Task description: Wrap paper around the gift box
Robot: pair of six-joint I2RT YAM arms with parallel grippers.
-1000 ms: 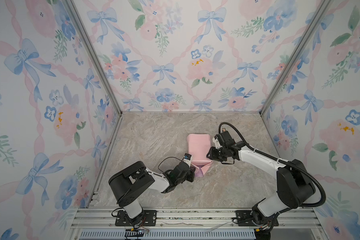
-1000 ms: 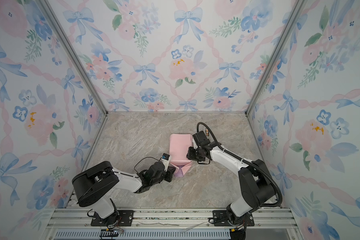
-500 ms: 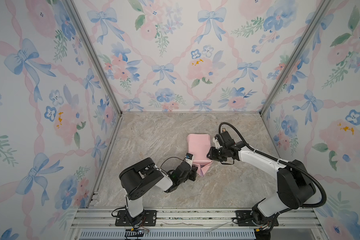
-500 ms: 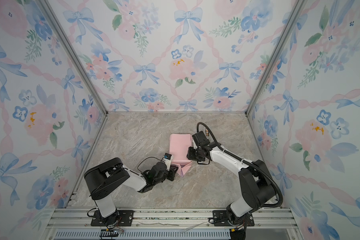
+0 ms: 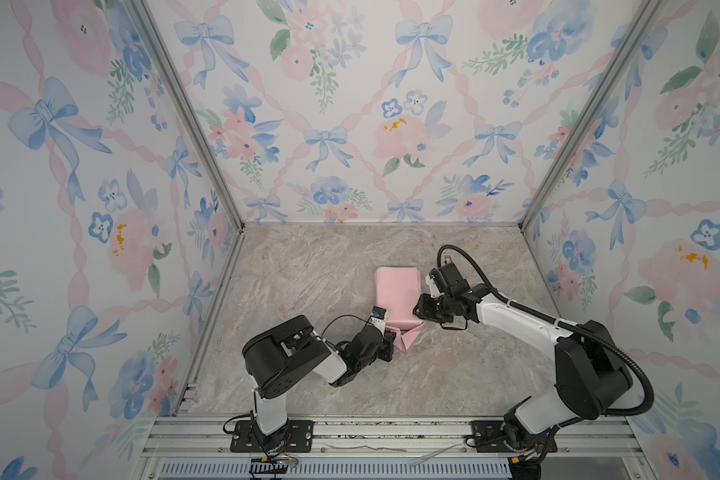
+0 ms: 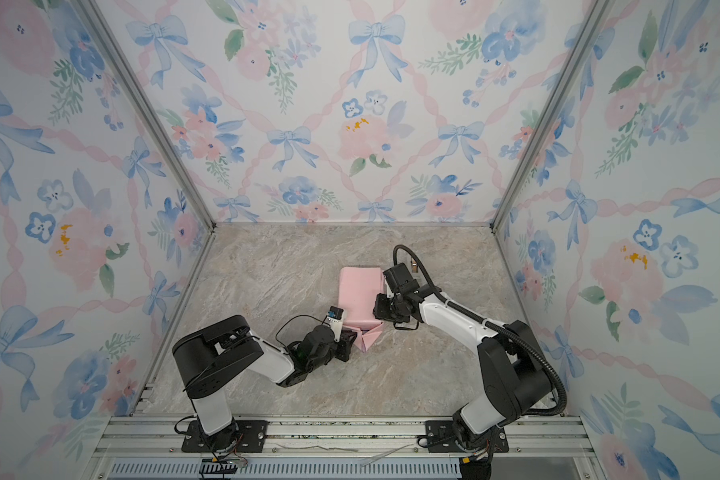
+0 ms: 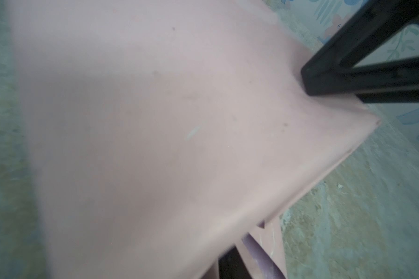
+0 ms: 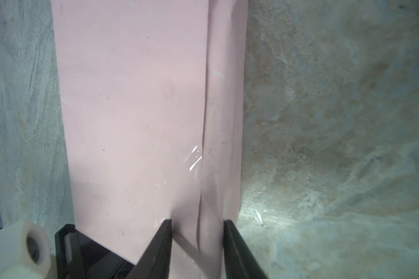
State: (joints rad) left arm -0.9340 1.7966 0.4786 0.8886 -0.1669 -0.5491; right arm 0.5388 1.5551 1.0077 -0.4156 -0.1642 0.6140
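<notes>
Paper (image 5: 395,297), pale pink face outward, is folded into an oblong wrap lying on the table (image 5: 308,374) near its middle in both top views; no face of the box shows in any view. The right gripper (image 5: 420,309) sits against the paper's right side, close to the near end. The left gripper (image 5: 391,340) sits at the left corner of that near end, just beside the folded flap (image 5: 408,338). The right jaws stand apart: in the right wrist view one finger is on the paper's upper face and the other is over its right edge, with the wrap's edge held between them. The state of the left jaws cannot be told: the left wrist view shows only one finger (image 7: 230,263) of that gripper, partly covered by paper, and the top views do not resolve the tips. The paper's long axis runs from the robot's side toward the back wall (image 5: 350,124), with the near end offset slightly to the right. The far end is square; the near end tapers into the triangular flap, which points toward the robot's side. Only the right wrist view shows the lap seam (image 8: 203,132), which runs along the long axis and passes between the right fingertips. Only the left wrist view shows at close range the lilac face (image 7: 259,253) inside the flap, and a right finger (image 7: 324,79) pressing the paper near a corner.
</notes>
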